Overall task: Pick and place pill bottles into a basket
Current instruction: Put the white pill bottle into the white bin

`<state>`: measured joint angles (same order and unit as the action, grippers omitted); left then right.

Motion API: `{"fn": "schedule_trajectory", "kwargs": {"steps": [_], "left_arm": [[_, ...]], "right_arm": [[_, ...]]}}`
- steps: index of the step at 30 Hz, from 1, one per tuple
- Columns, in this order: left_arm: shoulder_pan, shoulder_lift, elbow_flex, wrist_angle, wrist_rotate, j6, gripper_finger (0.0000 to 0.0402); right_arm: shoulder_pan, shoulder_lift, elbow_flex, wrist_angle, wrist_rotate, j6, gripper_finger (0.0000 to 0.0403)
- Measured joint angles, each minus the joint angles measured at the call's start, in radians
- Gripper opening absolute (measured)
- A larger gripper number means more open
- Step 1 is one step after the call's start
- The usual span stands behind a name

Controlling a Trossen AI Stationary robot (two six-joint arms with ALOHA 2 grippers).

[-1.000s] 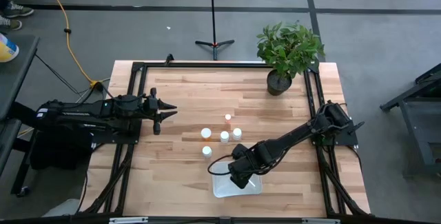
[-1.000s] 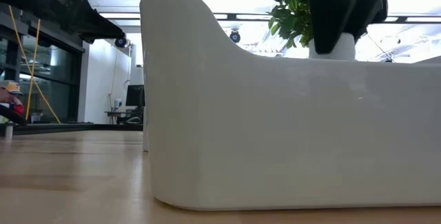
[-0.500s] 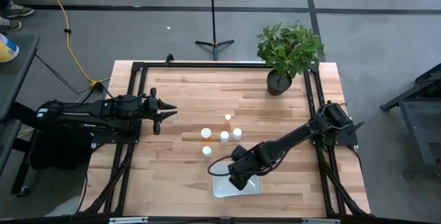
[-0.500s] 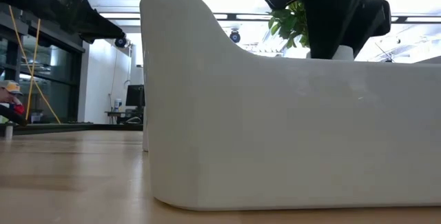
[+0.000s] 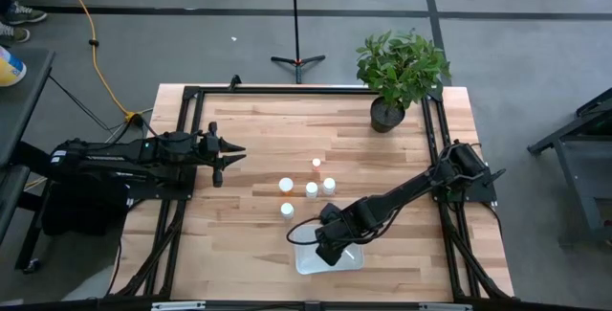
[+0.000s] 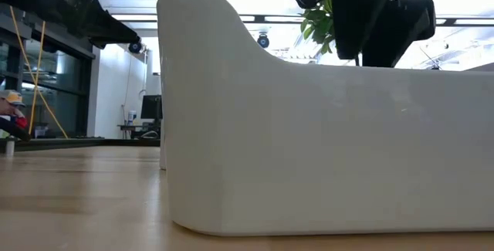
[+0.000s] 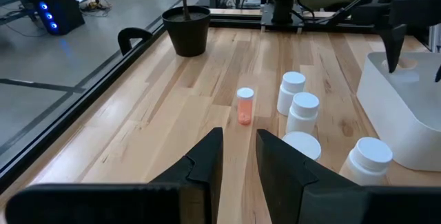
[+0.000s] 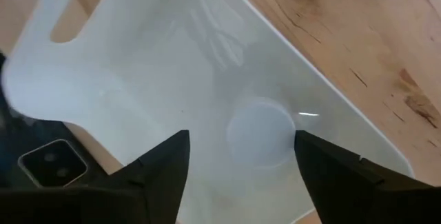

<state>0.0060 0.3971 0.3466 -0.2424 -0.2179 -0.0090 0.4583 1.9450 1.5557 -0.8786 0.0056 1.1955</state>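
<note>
right gripper [image 8: 238,158] over basket [image 5: 330,258], fingers wide apart, bottle [image 8: 260,136] lying free inside: lift straight up, clear of the rim, before reaching for five bottles [image 5: 311,189] mid-table; left gripper [image 5: 232,152] idle, nearly closed, empty.

one white-capped pill bottle [image 8: 260,139] stands in the white basket [image 5: 308,263]; five more bottles [image 5: 311,189], one orange [image 5: 316,164], stand nearby.
</note>
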Motion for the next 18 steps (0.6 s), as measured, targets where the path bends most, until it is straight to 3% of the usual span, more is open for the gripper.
{"fn": "schedule_trajectory", "kwargs": {"steps": [9,18], "left_arm": [[0.000,0.000,0.000,0.000,0.000,0.000,0.0124],[0.000,0.000,0.000,0.000,0.000,0.000,0.0124]], "right_arm": [[-0.010,-0.001,0.113,-0.030,0.033,-0.072,0.0255],[-0.098,-0.002,0.260,-0.201,0.223,-0.239,0.0255]]}}
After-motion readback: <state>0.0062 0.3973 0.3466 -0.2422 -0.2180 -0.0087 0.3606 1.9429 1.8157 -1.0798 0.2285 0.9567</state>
